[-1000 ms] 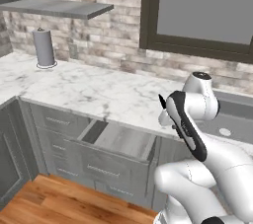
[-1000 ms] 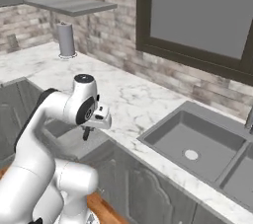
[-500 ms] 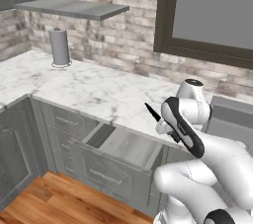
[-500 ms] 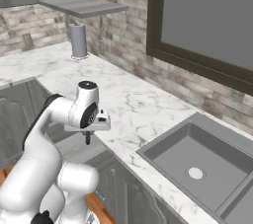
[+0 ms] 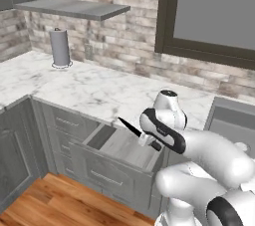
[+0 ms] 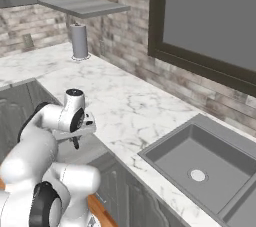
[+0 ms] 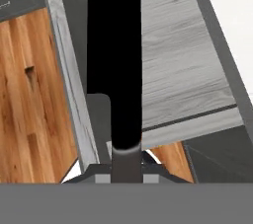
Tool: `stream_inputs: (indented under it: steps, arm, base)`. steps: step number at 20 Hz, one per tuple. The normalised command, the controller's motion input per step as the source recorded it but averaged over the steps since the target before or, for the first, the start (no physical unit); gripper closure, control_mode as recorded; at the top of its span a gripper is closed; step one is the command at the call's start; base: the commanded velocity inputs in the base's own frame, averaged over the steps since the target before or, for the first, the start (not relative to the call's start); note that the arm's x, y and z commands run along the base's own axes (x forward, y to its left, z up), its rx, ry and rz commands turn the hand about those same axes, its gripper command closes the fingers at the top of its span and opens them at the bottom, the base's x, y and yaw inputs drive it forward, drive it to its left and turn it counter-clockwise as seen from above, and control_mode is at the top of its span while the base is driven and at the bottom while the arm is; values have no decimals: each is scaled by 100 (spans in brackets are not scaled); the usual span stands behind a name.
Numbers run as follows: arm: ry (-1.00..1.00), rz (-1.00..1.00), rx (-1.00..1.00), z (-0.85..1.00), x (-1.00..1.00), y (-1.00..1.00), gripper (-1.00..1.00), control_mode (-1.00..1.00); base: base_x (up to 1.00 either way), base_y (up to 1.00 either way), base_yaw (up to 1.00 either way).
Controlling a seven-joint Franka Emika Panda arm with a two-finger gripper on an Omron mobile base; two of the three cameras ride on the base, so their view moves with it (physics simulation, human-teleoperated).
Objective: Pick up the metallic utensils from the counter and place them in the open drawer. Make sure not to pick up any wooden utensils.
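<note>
My gripper [image 5: 148, 140] is shut on the handle of a black knife [image 5: 130, 127], whose blade points up and to the left over the open drawer [image 5: 107, 168]. In the hand view the knife [image 7: 113, 60] runs up the middle of the picture, above the drawer's pale grey floor [image 7: 178, 65] and its front wall [image 7: 69, 80]. From the right base view the gripper [image 6: 75, 140] hangs just off the edge of the white marble counter [image 6: 135, 111]. The counter [image 5: 99, 90] lies behind the drawer.
A paper towel roll [image 5: 60, 47] stands at the back left of the counter under a grey shelf [image 5: 74, 8]. A sink [image 6: 200, 166] is sunk into the counter to the right. Wooden floor [image 7: 29, 99] lies in front of the cabinets.
The base drove a little, shifting both base views. The gripper has carried the knife down and to the left, from above the counter edge to over the open drawer.
</note>
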Motion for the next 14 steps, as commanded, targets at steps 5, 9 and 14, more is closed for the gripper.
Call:
stream_inputs:
  steps: [5,9,14]
  arm:
    - [6,8,-3,-8,25,35,100,-100]
    - [7,4,-1,-48,26,6,100,-100]
    - [10,7,-4,-80,22,0,100,-100]
  base:
    - [0,0,0]
    - [0,0,0]
    - [0,0,0]
